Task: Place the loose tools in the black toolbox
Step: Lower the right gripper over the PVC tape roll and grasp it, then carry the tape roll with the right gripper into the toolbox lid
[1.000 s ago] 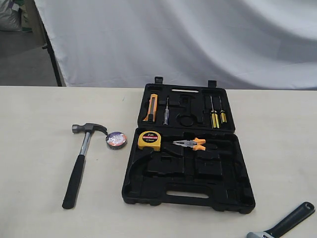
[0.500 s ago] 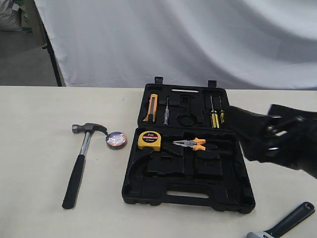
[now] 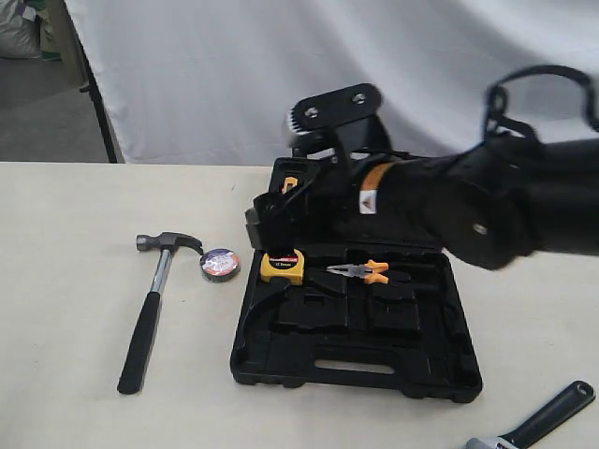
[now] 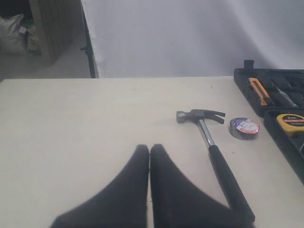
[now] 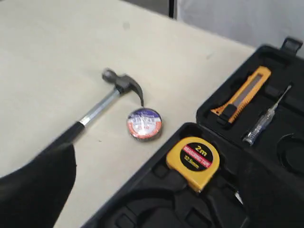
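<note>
The loose tools all lie on the table (image 3: 65,393) outside the open black moulded-plastic toolbox (image 3: 440,365), none stowed yet: one black-handled steel claw hammer (image 3: 142,337) and one small dark tape roll (image 3: 219,265) to its left, one silver adjustable wrench (image 3: 547,418) off its front right corner. The right gripper (image 3: 270,223) hovers open and empty above the toolbox; the left gripper (image 4: 149,151) has its jaws pressed together, empty.

free: table (image 3: 65,234) left of hammer (image 3: 150,313); obstacle: right arm (image 3: 468,210) over black toolbox (image 3: 440,346) rear half
</note>
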Robot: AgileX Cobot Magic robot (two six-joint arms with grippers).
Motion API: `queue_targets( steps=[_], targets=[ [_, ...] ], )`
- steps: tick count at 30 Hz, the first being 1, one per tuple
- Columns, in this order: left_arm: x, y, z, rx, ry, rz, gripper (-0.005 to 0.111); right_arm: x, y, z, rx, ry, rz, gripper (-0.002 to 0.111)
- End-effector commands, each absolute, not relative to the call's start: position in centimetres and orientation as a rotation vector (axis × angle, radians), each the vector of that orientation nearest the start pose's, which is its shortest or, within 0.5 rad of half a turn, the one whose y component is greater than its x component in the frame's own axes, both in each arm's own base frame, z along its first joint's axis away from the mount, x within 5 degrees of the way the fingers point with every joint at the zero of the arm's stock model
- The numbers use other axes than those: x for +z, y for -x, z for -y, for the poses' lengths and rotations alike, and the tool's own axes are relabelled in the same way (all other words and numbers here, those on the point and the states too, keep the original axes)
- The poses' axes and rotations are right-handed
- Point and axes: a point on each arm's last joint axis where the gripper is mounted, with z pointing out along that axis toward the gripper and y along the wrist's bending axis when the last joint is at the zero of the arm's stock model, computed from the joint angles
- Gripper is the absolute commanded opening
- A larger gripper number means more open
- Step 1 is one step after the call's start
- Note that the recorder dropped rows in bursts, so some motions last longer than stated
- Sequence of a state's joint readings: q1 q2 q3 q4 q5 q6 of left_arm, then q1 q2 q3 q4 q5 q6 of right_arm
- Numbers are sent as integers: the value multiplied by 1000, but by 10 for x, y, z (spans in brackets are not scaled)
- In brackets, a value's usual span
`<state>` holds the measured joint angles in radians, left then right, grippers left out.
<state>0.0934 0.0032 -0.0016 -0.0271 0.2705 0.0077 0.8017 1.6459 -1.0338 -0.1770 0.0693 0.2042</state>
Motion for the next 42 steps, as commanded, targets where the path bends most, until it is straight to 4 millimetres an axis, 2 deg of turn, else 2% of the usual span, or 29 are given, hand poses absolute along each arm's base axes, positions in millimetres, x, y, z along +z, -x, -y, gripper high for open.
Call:
queue_targets(
  steps=[1, 7, 12, 13, 15, 19, 26, 27, 36, 39, 42],
  targets=[
    [189, -55, -5, 42, 104, -1751, 1, 219, -285, -289, 276, 1009, -2161, 86],
    [189, -55, -5, 42, 104, -1751, 1, 204, -328, -333, 223, 1068, -2281, 86],
    [189, -55, -5, 42, 104, -1751, 1, 195, -340, -370, 383, 1299, -2297, 86],
    [189, -55, -5, 42, 104, -1751, 1, 190, -347, -382, 415, 1365, -2273, 86],
    [189, -55, -5, 42, 104, -1751, 1, 181, -357, -393, 414, 1391, -2279, 86],
    [189, -55, -5, 42, 104, -1751, 1, 155, -373, -405, 347, 1420, -2251, 86],
    [189, -55, -5, 42, 104, -1751, 1, 120, -388, -395, 308, 1420, -2318, 85],
    [189, -55, -5, 42, 104, -1751, 1, 119, -388, -395, 307, 1424, -2318, 80],
    [189, -55, -5, 42, 104, -1751, 1, 121, -388, -396, 313, 1412, -2309, 1],
    [189, -55, -5, 42, 104, -1751, 1, 134, -386, -394, 316, 1417, -2313, 0],
    [189, -55, -5, 42, 104, -1751, 1, 163, -382, -390, 329, 1391, -2330, 0]
  ],
)
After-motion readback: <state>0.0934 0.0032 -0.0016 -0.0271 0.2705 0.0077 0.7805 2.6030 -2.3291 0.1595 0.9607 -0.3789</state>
